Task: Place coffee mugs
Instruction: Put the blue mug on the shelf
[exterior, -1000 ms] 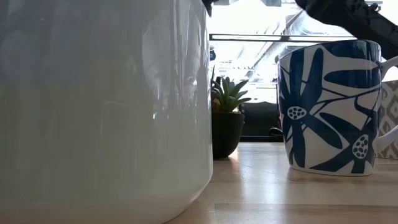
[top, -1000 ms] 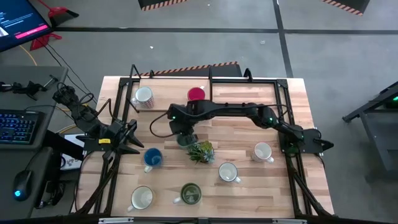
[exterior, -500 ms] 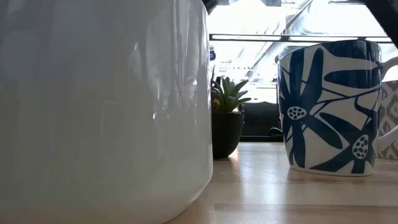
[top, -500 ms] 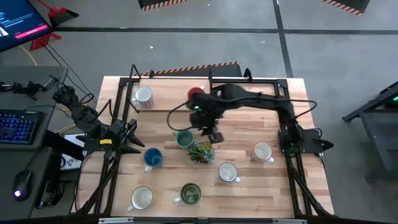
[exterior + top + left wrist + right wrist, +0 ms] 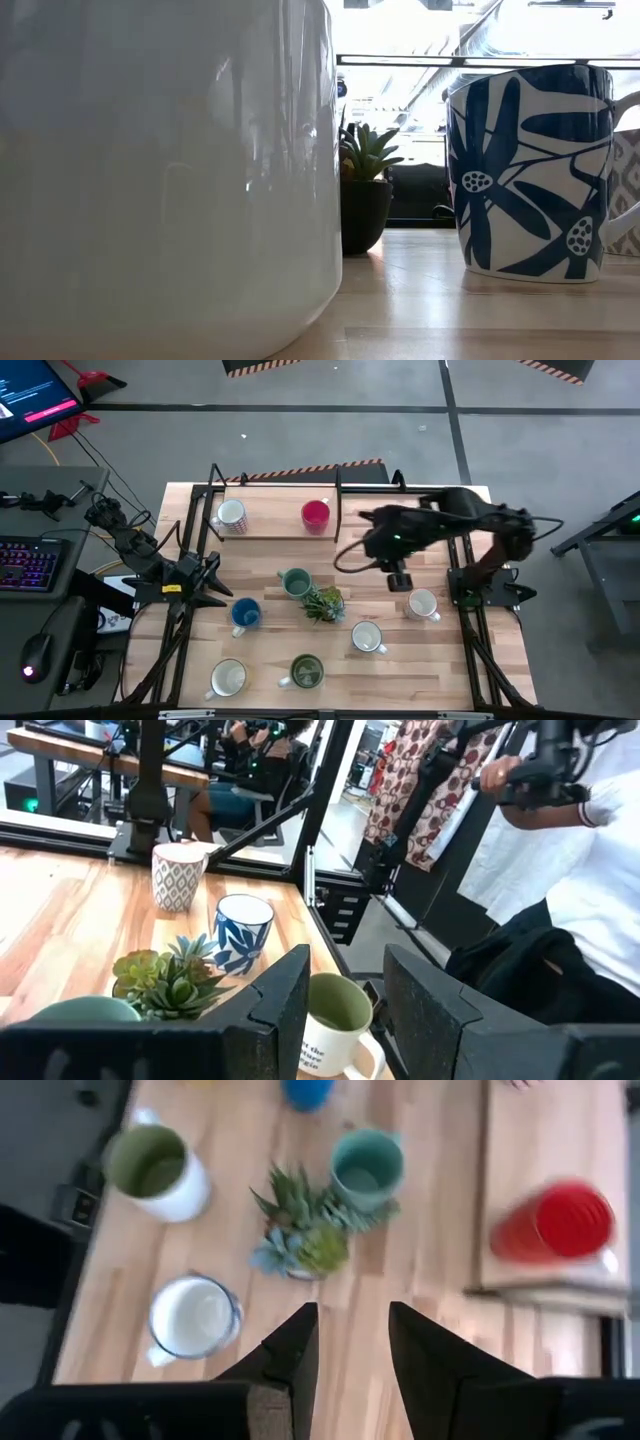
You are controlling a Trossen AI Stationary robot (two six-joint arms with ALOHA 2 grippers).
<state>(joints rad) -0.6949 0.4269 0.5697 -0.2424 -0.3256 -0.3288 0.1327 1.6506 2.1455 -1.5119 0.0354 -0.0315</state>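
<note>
The right gripper (image 5: pixel 399 581) hung above the table with narrow empty jaws, well apart from the small plant (image 5: pixel 323 603). The teal mug (image 5: pixel 295 583) stood just beside that plant, the red mug (image 5: pixel 316 515) farther behind it. The left gripper (image 5: pixel 215 582) waited beyond the blue mug (image 5: pixel 244 614), jaws narrowly apart, holding nothing.

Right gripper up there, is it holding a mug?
No. The right gripper hangs open and empty above the table, the teal mug standing free beside the plant. The left gripper is open and empty too.
</note>
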